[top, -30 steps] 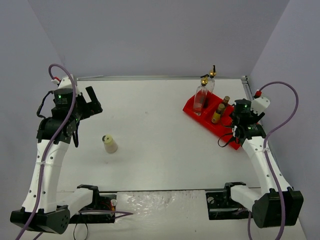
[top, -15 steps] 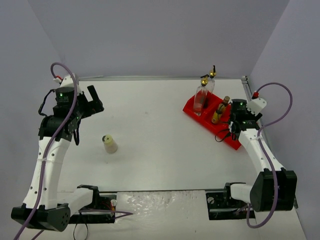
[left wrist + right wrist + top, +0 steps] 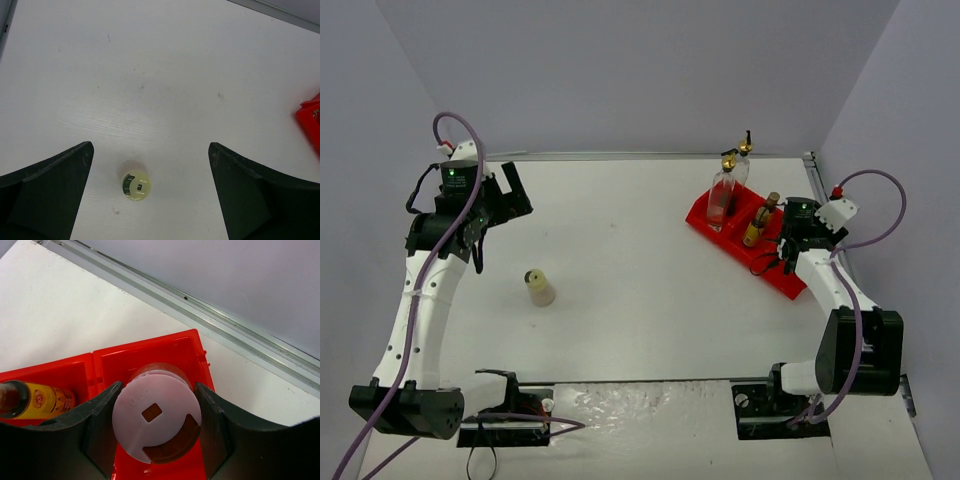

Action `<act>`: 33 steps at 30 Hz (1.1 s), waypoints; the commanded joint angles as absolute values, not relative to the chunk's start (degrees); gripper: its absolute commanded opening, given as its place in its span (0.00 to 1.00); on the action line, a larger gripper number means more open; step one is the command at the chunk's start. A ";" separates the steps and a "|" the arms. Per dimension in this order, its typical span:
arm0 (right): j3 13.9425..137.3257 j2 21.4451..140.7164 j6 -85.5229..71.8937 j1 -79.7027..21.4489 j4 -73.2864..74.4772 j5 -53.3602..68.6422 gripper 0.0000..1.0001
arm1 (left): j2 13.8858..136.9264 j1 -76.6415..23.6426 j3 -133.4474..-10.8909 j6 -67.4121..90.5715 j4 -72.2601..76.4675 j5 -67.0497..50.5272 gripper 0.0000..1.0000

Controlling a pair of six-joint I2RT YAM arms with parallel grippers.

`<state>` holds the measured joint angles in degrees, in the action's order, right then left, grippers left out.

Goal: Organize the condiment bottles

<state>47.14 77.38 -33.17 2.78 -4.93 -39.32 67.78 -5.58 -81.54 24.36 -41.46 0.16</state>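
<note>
The left gripper (image 3: 514,194) hangs high over the far left part of the table (image 3: 640,270), its jaws spread wide and holding nothing. In the left wrist view the left gripper (image 3: 151,146) frames the tabletop below, with each dark finger (image 3: 50,190) well apart from anything. The left arm rises from its base at the near left corner and leans forward, with the wrist bent so the claw faces down and toward the middle of the table.

The squat cream bottle (image 3: 539,288) stands alone on the table, nearer and a little to the right of that claw. From the wrist camera, the squat cream bottle (image 3: 135,183) shows between the two fingers, touching neither.

At the far right sits the red tray (image 3: 705,216). Two tall clear bottles (image 3: 722,196) with gold spouts stand at its far end. Two amber bottles (image 3: 756,227) stand in compartments just nearer.

The right gripper (image 3: 784,247) is coming down over the tray's near right end. Seen from its own wrist, the right gripper (image 3: 157,402) is narrowed around the squat pink bottle (image 3: 156,415), both fingers pressed against the sides of its white cap. That bottle is held over an end compartment of the red tray (image 3: 150,351). An amber bottle (image 3: 37,399) is in the neighbouring compartment to its left in that view. The right arm reaches forward from its base along the table's right side, its wrist tipped down over the tray.
</note>
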 commanded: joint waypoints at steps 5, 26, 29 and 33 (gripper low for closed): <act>45.00 80.16 -34.45 5.53 -13.56 -39.29 0.00 | 68.76 -5.36 -88.88 25.02 -41.10 1.02 0.97; 47.71 89.12 -34.46 5.89 -17.40 -37.08 0.00 | 68.99 -5.36 -90.96 25.45 -42.49 1.23 0.97; 48.13 89.25 -34.24 5.89 -17.15 -37.37 0.05 | 68.87 -5.36 -90.97 25.34 -42.54 1.23 0.97; 48.49 89.23 -34.28 5.83 -16.63 -37.44 0.30 | 68.82 -5.36 -90.88 25.31 -42.45 1.17 0.97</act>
<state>45.49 89.58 -33.63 5.34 -14.11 -35.55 69.43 -5.58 -87.74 24.95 -44.11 0.27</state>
